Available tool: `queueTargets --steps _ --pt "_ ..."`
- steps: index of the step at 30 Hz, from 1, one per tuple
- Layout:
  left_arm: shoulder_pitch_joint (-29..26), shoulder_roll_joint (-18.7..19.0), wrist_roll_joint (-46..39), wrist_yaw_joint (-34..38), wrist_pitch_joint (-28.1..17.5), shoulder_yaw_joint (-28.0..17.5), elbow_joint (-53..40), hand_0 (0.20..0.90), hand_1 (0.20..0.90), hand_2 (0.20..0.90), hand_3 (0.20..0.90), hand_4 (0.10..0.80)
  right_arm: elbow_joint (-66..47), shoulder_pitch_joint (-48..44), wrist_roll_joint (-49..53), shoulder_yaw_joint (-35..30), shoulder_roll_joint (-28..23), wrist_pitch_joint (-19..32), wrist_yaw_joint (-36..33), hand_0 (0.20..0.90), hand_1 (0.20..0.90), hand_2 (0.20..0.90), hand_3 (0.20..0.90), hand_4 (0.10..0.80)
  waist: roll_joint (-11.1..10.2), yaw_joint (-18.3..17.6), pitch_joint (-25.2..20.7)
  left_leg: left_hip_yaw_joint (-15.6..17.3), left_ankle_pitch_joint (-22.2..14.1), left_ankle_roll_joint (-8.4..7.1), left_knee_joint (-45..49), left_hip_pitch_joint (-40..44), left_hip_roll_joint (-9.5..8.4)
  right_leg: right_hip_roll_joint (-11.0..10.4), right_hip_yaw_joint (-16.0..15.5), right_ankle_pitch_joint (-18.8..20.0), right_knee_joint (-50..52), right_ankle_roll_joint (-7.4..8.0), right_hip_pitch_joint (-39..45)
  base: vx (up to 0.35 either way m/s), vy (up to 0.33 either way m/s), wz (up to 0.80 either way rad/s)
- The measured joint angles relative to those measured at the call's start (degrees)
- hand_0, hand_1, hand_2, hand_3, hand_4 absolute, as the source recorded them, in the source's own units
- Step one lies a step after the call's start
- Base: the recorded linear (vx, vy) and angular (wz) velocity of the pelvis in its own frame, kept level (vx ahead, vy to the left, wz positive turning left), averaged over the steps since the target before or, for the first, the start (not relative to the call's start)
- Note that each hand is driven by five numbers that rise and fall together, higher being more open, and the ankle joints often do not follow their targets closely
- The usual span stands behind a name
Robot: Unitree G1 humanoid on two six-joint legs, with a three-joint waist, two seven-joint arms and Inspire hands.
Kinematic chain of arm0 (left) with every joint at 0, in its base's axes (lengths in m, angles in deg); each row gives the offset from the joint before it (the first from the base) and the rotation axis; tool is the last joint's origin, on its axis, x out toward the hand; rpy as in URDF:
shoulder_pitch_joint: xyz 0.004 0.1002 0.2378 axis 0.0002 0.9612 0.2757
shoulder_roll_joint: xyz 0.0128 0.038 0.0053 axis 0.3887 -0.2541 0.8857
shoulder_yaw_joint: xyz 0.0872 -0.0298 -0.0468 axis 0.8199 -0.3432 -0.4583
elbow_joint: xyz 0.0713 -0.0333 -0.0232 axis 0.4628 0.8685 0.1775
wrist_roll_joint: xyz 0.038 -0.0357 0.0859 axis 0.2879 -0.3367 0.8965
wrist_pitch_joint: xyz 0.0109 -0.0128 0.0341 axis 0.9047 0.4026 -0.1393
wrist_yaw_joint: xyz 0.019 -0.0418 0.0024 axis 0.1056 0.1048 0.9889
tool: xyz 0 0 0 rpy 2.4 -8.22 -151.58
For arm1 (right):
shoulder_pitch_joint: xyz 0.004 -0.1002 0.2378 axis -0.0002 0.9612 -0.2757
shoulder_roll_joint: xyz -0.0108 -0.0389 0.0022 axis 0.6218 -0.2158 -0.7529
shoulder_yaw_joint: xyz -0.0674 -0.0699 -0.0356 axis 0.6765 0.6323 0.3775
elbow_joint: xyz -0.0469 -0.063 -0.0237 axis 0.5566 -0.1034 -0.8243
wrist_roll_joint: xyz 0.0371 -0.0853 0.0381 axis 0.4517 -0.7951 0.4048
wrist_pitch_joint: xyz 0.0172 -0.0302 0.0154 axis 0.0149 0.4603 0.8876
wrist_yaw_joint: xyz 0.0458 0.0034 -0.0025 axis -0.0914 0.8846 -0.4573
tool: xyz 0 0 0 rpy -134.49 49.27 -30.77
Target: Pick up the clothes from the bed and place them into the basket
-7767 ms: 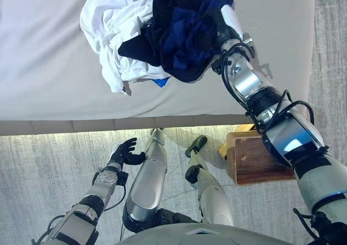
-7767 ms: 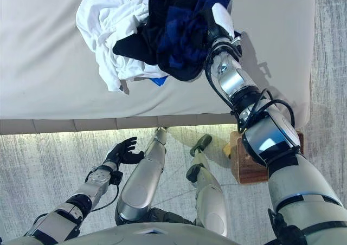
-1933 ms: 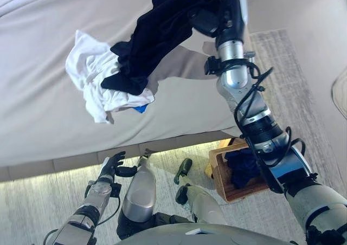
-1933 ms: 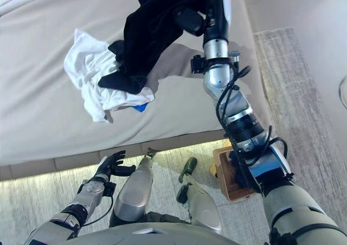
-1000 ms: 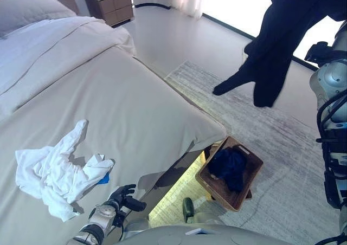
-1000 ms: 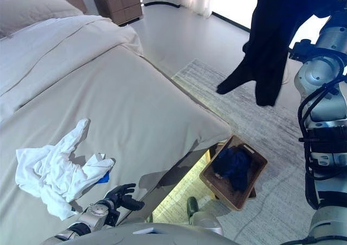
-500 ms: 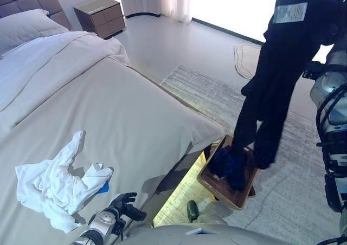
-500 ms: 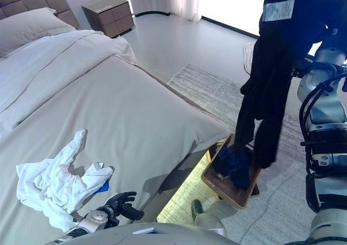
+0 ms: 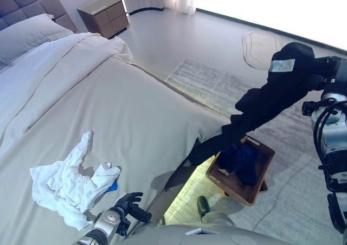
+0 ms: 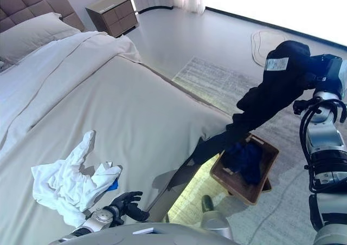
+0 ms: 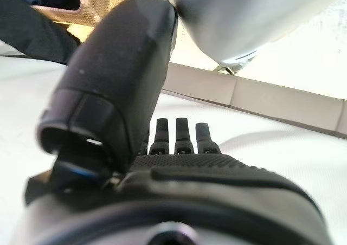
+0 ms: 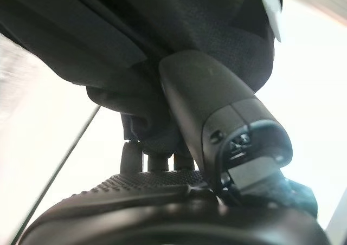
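My right hand (image 9: 327, 67) is shut on a black garment (image 9: 271, 96) and holds it up at the right. The garment slants down to the left, and its lower end (image 9: 205, 148) hangs by the bed's corner beside the wicker basket (image 9: 259, 184). The basket stands on the floor and holds dark blue cloth (image 9: 242, 159). In the right wrist view my fingers (image 12: 154, 150) curl into the black cloth (image 12: 135, 44). White clothes (image 9: 68, 184) with a bit of blue lie on the bed (image 9: 124, 115). My left hand (image 9: 129, 204) hangs open and empty low by the bed's edge.
A grey rug (image 9: 217, 85) lies under the basket. A wooden nightstand (image 9: 103, 14) stands at the far wall, beside a pillow (image 9: 30, 32) and a white duvet (image 9: 54, 60) at the head of the bed. A lit strip runs under the bed's edge.
My right hand has come down with the black garment. The garment hung straight down into the basket before; it now trails slanting to the left. The camera has shifted slightly.
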Motion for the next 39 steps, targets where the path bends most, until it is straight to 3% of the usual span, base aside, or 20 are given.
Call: queueTargets --steps 6,16,22,26,31,32,33,39 --pt "-2.51 -0.63 -0.92 1.28 -1.87 0.05 -0.22 0.900 0.900 0.900 0.900 0.800 -0.01 1.34 -1.53 -0.02 2.96 2.28 -3.21 0.300 0.300 0.300 0.200 0.100 1.72 -1.11 5.55 -0.61 0.89 -0.14 0.01 -2.40 0.18 0.10 -0.56 0.16 0.01 0.05 -2.23 -0.123 -0.003 0.04" --pt "-5.11 -1.13 -4.16 2.34 -4.05 1.24 -1.72 0.900 0.900 0.900 0.900 0.800 1.00 0.45 -5.55 -2.44 5.08 6.87 -14.02 0.300 0.300 0.300 0.200 0.100 4.29 -1.05 9.85 -1.53 1.62 -1.10 0.04 -4.57 0.06 -0.20 -1.36 0.36 0.03 -0.26 -4.08 -0.077 -0.005 0.04" --pt "-10.18 -0.85 -7.79 3.31 -5.35 3.70 -2.34 0.900 0.900 0.900 0.900 0.800 12.95 -6.48 -5.90 -1.16 5.25 4.82 -13.06 0.300 0.300 0.300 0.200 0.100 4.84 -0.25 13.79 -2.04 2.21 -1.94 2.68 -10.33 -0.20 -0.54 -1.25 0.37 2.75 -0.28 -9.94 -0.128 -0.040 -0.01" --pt "-13.44 -0.30 -9.81 3.59 -7.41 3.80 -3.78 0.900 0.900 0.900 0.900 0.800 21.16 -10.90 -5.82 3.58 5.89 3.02 -10.80 0.300 0.300 0.300 0.200 0.100 5.53 0.03 18.73 -2.05 2.99 -2.07 4.72 -14.98 -0.32 -0.62 -1.25 0.35 8.41 -0.27 -16.39 -0.118 -0.053 -0.07" --pt "-14.44 0.30 -10.53 4.33 -10.13 4.59 -6.81 0.900 0.900 0.900 0.900 0.800 30.02 -13.85 -5.50 6.92 9.76 0.83 -9.67 0.300 0.300 0.300 0.200 0.100 5.46 2.27 19.10 -2.56 4.32 -2.26 4.81 -20.61 -0.76 -0.67 -1.20 -0.41 13.58 -0.72 -24.72 -0.058 -0.053 -0.01" --pt "-14.64 0.33 -11.00 4.52 -10.68 5.30 -7.01 0.900 0.900 0.900 0.900 0.800 31.65 -14.16 -5.30 6.95 10.33 0.93 -9.61 0.439 0.439 0.439 0.362 0.262 5.46 2.65 19.10 -2.77 4.62 -2.08 4.80 -21.07 -0.83 -0.71 -1.26 -0.64 14.38 -0.78 -25.56 -0.034 -0.064 0.10" --pt "-14.69 0.57 -11.03 4.68 -10.81 6.04 -7.67 0.900 0.900 0.900 0.900 0.800 33.87 -15.44 -4.64 6.96 10.90 0.88 -9.60 0.900 0.900 0.900 0.900 0.800 5.49 3.14 19.08 -3.06 4.68 -1.98 4.69 -22.01 -0.93 -0.88 -1.43 -1.57 15.33 -0.97 -26.96 -0.032 -0.060 0.11" --pt "-14.29 1.46 -11.05 5.76 -11.38 7.46 -8.82 0.900 0.900 0.900 0.900 0.800 37.45 -21.79 -4.57 7.88 10.86 0.37 -9.57 0.900 0.900 0.900 0.900 0.800 5.52 5.62 19.06 -4.09 5.90 -0.93 2.53 -28.04 -1.34 -2.35 -4.68 -1.55 16.48 -0.95 -34.42 -0.030 -0.043 0.03"
